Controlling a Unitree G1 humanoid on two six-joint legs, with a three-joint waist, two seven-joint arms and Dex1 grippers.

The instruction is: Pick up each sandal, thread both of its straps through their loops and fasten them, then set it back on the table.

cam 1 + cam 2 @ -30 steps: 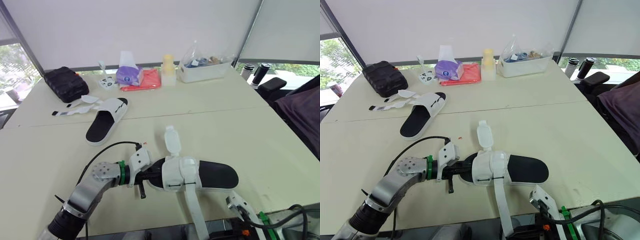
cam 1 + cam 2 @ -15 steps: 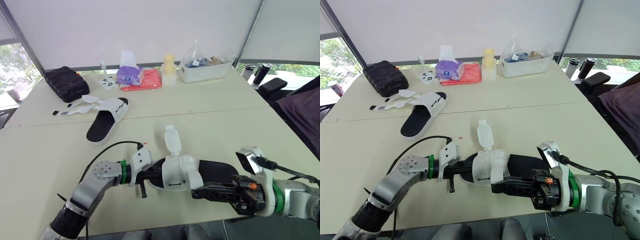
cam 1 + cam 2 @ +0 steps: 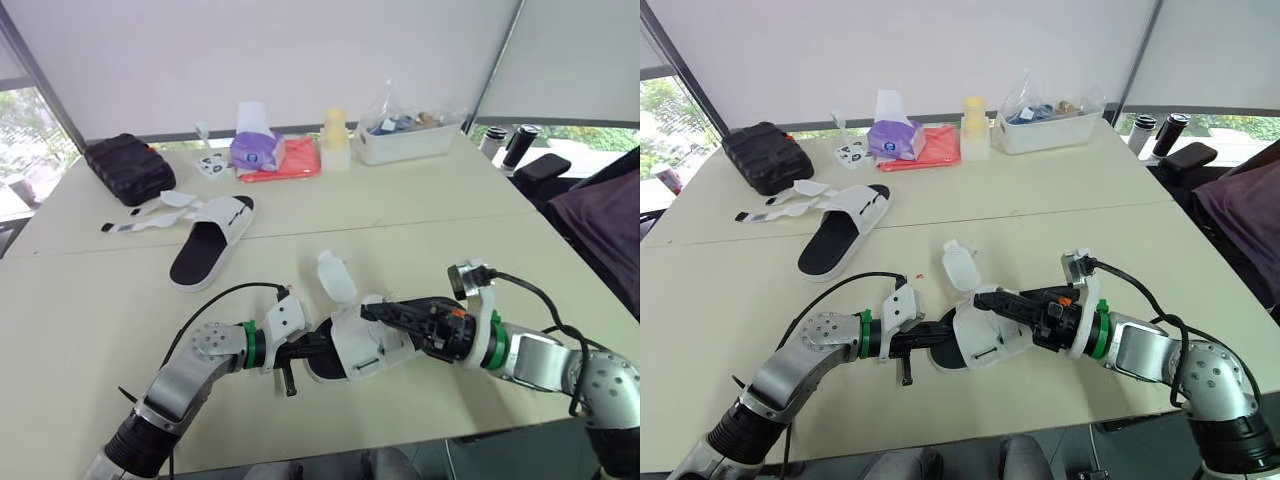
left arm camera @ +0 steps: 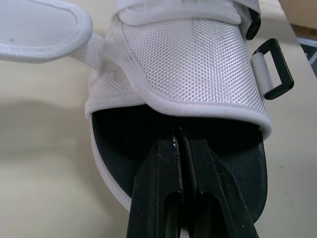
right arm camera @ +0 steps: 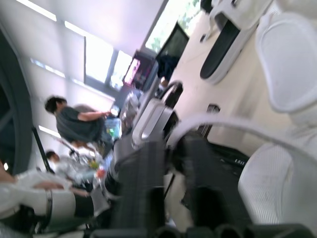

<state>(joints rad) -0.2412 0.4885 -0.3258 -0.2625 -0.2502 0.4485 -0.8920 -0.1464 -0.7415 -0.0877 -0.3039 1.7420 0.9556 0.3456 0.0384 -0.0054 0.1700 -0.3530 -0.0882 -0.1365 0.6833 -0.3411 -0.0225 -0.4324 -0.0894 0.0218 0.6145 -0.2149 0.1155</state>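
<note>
Near sandal [image 3: 362, 345], at the near middle of the table [image 3: 80, 330], between the 2 arms; whether it rests on the surface or is lifted cannot be told. The left gripper [image 4: 179, 141] is shut, its fingers reaching in over the black footbed [image 4: 119, 148] at the sandal's left end. The right gripper [image 3: 990, 298] reaches in from the right over the upper; it is nearly closed.

The upper [image 4: 193, 59] is white woven fabric with a bound edge. The rounded strap tab [image 4: 34, 27] stands free on the far side, and a black rectangular loop [image 4: 273, 69] hangs from a short web. The sandal is judged light. The sole looks fairly stiff and suits a firm pinch, while the straps are limp and best taken near the tip.

Far sandal [image 3: 210, 240], far left, with its 2 straps lying open.
</note>
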